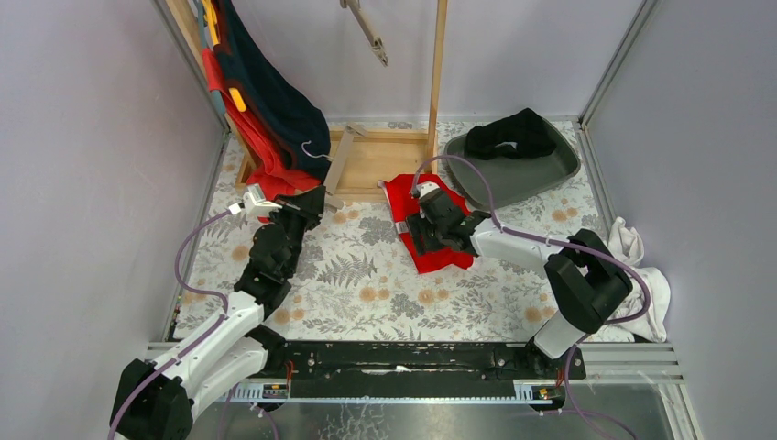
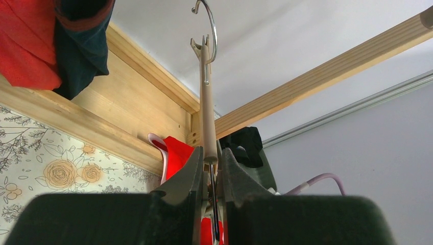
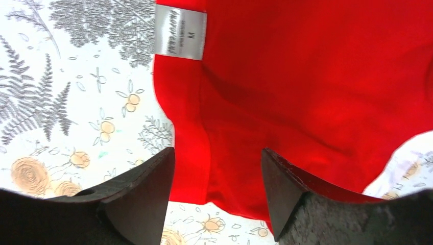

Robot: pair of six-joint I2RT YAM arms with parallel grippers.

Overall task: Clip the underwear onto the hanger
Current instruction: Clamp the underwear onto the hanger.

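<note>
The red underwear (image 1: pixel 438 249) lies flat on the floral table just right of centre, its size label (image 3: pixel 179 31) showing in the right wrist view. My right gripper (image 1: pixel 428 220) hovers right over it, open, both fingers astride the red cloth (image 3: pixel 306 76) with nothing pinched. The beige hanger (image 1: pixel 339 163) with a metal hook is held near the wooden frame at the back left. My left gripper (image 1: pixel 310 200) is shut on one end of the hanger's bar (image 2: pixel 208 102), the hook pointing up and away. The hanger's clips are hidden.
A wooden rack (image 1: pixel 389 160) stands at the back, with red and navy garments (image 1: pixel 266 101) draped on its left side. A grey tray (image 1: pixel 559 170) holding a black garment (image 1: pixel 510 135) sits back right. White cloths (image 1: pixel 641 275) lie at the right edge.
</note>
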